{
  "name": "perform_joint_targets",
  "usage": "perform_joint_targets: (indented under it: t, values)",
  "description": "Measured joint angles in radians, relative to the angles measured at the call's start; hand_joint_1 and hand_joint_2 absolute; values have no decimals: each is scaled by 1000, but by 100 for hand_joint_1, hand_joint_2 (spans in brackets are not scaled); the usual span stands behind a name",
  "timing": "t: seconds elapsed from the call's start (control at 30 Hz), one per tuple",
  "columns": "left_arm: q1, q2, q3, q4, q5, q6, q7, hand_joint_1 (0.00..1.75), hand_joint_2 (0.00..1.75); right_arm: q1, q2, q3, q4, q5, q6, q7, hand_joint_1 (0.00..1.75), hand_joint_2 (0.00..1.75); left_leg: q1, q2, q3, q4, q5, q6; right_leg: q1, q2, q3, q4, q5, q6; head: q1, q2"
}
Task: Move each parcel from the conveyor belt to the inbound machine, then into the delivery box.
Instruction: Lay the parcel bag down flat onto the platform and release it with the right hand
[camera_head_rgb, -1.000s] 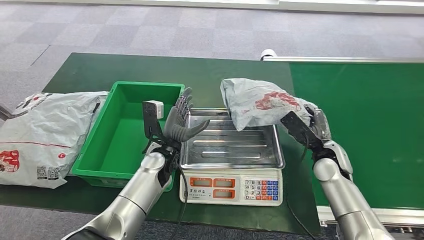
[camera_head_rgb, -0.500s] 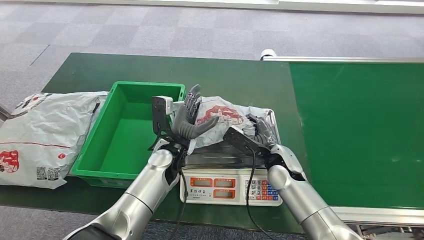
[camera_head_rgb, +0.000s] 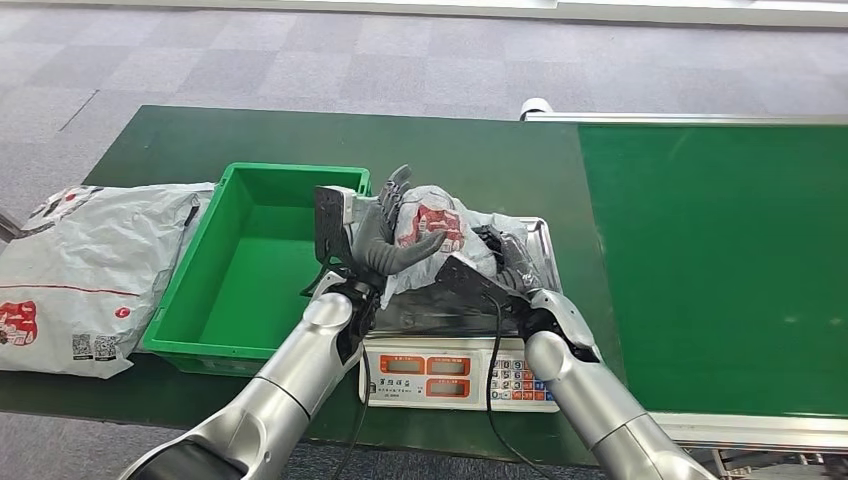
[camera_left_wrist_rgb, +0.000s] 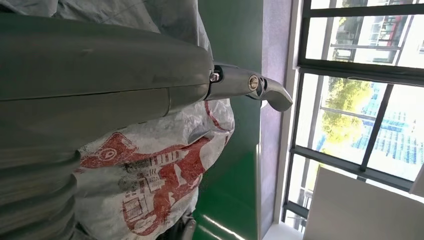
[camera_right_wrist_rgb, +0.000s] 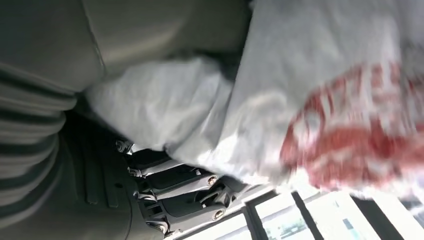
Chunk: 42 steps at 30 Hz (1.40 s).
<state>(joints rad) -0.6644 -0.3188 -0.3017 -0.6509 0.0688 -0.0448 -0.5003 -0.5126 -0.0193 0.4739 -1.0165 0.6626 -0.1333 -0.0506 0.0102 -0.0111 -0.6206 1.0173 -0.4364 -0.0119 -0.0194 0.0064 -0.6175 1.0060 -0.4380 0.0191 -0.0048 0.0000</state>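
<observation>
A crumpled grey parcel (camera_head_rgb: 437, 222) with red print sits bunched up over the steel tray (camera_head_rgb: 540, 240) of the inbound scale (camera_head_rgb: 455, 375). My left hand (camera_head_rgb: 385, 238) rests open against its left side, thumb across the front and fingers behind it. In the left wrist view the parcel (camera_left_wrist_rgb: 150, 185) lies under the thumb of that hand (camera_left_wrist_rgb: 100, 75). My right hand (camera_head_rgb: 500, 258) rests against the parcel's right side. In the right wrist view the parcel (camera_right_wrist_rgb: 325, 100) presses against my right hand (camera_right_wrist_rgb: 50, 50), with the dark fingers (camera_right_wrist_rgb: 180, 195) stretched out under it.
The green delivery box (camera_head_rgb: 250, 262) stands just left of the scale. A large grey parcel (camera_head_rgb: 90, 270) lies on the table at the far left. The green conveyor belt (camera_head_rgb: 720, 260) runs along the right side. A cable hangs in front of the scale.
My right hand carried the parcel from above the belt edge leftward onto the scale tray and against my left hand. The left hand is open against it, and the parcel is now bunched between both.
</observation>
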Motion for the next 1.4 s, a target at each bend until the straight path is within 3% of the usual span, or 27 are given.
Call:
perform_joint_targets:
  t: [0.33, 0.57, 0.97, 1.13, 1.4]
  values:
    - [-12, -7, -7, 30, -37, 30, -19, 0, 175, 64, -1, -201, -47, -330, -62, -217, 0, 175, -1, 0, 0, 0, 0, 1, -1, 0, 0, -1, 0, 0, 0, 0]
    - [-13, 3, -6, 35, -37, 39, -27, 0, 175, 87, -13, -284, -50, -371, -35, -237, 0, 175, -1, 0, 0, 0, -1, 1, -1, 0, 0, 0, 0, 0, 0, 0]
    - [-14, 26, -23, 36, -116, 52, -17, 0, 175, 94, -23, -324, -60, -457, -3, -278, 0, 175, -1, 0, 0, 0, -1, 1, -1, 0, 0, 0, 0, 0, 0, 0]
    - [-40, 32, -127, 60, -380, 85, 51, 0, 175, 95, -21, -357, -67, -526, -5, -297, 0, 175, -1, -1, 0, 1, 0, 1, -1, -1, 1, 0, 0, 0, 0, 0]
    - [-128, 34, -389, 164, -767, 21, 126, 3, 175, 91, -22, -424, -67, -578, 64, -324, 0, 175, -1, -1, 0, 1, 0, 1, -1, -1, 1, -1, 0, 0, 0, 0]
